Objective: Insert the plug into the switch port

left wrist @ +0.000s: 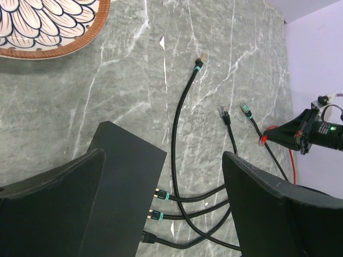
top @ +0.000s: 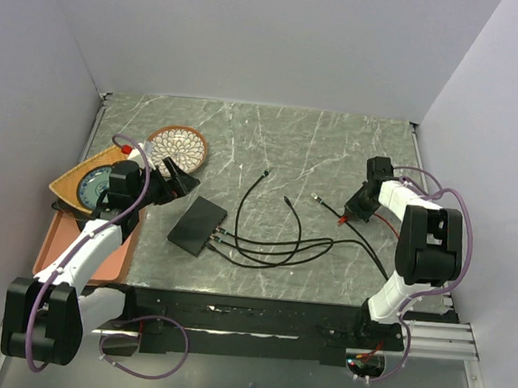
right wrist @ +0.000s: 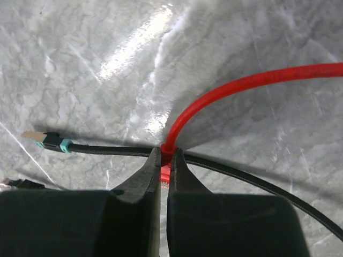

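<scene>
While the right fingers (right wrist: pixel 156 170) are pinched tight on the red plug (right wrist: pixel 165 176), the switch (top: pixel 197 224) lies well apart, centre-left on the surface (top: pixel 317 154). Three black cables (top: pixel 273 245) already sit in its socket edge. Left fingers (top: pixel 176 183) hang spread above the switch. Suggested: brace the switch with the left fingers, bring the plug in low and square to a free socket, and keep the red cable (right wrist: pixel 252 80) off the black ones.
</scene>
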Robot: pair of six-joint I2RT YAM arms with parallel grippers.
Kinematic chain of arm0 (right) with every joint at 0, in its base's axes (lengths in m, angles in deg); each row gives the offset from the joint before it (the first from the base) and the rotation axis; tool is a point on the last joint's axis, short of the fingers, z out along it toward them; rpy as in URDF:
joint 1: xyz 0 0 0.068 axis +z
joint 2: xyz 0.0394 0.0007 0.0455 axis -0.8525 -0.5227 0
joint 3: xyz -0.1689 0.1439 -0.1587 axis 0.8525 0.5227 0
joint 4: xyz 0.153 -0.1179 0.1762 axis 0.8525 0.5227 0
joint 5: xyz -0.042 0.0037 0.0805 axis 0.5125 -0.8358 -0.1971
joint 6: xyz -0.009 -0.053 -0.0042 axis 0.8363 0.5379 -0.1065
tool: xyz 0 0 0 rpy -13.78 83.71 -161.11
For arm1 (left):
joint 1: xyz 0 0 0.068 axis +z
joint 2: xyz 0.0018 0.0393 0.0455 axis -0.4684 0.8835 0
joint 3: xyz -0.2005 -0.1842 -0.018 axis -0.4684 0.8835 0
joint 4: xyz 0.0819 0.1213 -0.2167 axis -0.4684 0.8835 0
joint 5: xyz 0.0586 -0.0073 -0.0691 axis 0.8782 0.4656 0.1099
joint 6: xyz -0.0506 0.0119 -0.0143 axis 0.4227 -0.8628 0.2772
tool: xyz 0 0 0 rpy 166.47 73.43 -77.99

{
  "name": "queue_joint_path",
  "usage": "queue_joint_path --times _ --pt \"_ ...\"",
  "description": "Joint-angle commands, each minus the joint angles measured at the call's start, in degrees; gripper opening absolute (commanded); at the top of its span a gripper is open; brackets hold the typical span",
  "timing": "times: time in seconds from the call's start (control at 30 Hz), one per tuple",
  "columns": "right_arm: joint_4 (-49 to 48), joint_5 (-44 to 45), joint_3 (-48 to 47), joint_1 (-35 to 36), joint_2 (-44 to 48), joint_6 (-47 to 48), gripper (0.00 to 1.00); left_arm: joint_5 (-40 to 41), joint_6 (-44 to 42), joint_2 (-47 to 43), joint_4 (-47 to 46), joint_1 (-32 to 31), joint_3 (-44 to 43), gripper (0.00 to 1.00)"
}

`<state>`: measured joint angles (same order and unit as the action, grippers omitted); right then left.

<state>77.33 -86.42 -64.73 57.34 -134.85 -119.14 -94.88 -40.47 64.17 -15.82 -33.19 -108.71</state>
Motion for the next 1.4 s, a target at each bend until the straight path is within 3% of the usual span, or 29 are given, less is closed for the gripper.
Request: queue_joint_path --times 0.0,0.13,0.43,0.63,0.7,0.83,1.13,1.37 --pt "-2.9 -0.9 -2.6 -0.2 1.5 4.1 0.00 0.5 -1.5 -0.7 -0.8 0.2 -0.1 0.96" --pt "-2.1 -0.7 -5.2 0.9 6.0 6.8 0.00 0.2 -0.7 -0.5 -1.7 0.2 0.3 0.96" --pt "-0.2 6.0 -10.3 10.9 16.7 7.1 0.00 -1.5 0.0 -0.6 -2.7 0.2 0.7 0.96" --pt "-1.3 2.9 -11.3 15.7 19.4 4.6 0.00 -11.8 5.8 -2.6 -15.9 -0.1 5.0 0.99" --pt "-2.4 0.3 -11.2 16.8 19.9 3.0 0.00 -14.1 7.5 -2.9 -22.2 -0.6 6.3 0.95" --pt "-4.7 -2.4 -10.5 19.8 20.2 0.1 0.00 -15.7 7.9 -3.0 -26.3 -4.8 6.1 0.92" --pt "-11.5 -5.7 -5.0 26.0 21.7 -9.8 0.00 -11.0 5.9 -2.5 -30.0 -15.6 4.0 0.88" --pt "-14.5 -9.4 -4.3 30.0 21.2 -12.6 0.00 -8.9 3.2 2.7 -28.6 -21.2 0.4 0.70"
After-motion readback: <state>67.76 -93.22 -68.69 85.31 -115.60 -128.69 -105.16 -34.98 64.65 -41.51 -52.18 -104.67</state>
